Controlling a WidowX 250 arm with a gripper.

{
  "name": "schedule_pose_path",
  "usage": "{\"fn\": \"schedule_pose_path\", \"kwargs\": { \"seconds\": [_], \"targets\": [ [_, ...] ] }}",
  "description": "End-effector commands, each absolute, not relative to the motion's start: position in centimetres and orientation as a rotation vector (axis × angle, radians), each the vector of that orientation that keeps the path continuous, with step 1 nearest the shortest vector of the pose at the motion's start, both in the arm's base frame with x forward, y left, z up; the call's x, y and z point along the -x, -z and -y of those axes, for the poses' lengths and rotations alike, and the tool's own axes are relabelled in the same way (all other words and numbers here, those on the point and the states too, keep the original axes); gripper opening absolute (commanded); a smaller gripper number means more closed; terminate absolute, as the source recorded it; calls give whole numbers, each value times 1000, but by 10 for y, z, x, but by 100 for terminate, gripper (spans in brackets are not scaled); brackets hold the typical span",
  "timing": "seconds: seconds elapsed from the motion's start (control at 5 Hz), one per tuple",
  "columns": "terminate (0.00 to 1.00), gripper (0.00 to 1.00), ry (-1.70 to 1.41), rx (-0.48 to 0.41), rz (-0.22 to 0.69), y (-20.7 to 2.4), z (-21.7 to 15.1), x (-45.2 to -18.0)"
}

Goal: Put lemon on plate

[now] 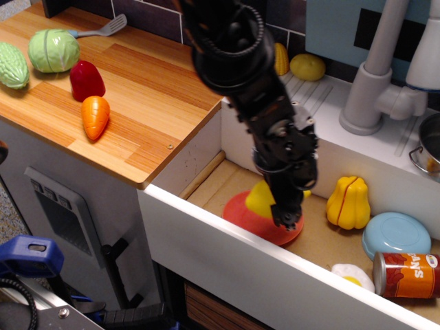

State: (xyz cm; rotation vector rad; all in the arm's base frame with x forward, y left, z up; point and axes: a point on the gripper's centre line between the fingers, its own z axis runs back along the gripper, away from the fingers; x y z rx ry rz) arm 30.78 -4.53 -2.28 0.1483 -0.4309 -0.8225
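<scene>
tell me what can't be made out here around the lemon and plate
- Gripper jaws: the arm's own body hides them, so grip unclear.
- Lemon: right half behind the gripper; contact with the plate unseen.
- Plate: right part covered by the arm; near edge cut by the sink's white front wall.
</scene>
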Motion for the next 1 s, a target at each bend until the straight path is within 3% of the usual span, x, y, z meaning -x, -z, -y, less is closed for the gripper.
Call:
{"fn": "schedule_pose_path", "kwargs": {
  "seconds": [0.0,0.2,0.6,0.8],
  "targets": [
    [0,0,811,-134,511,20,40,-309],
    [0,100,811,-134,511,20,40,-309],
    [0,100,811,-134,511,20,40,-309],
    [100,100,811,-134,511,20,40,-309]
  ]
}}
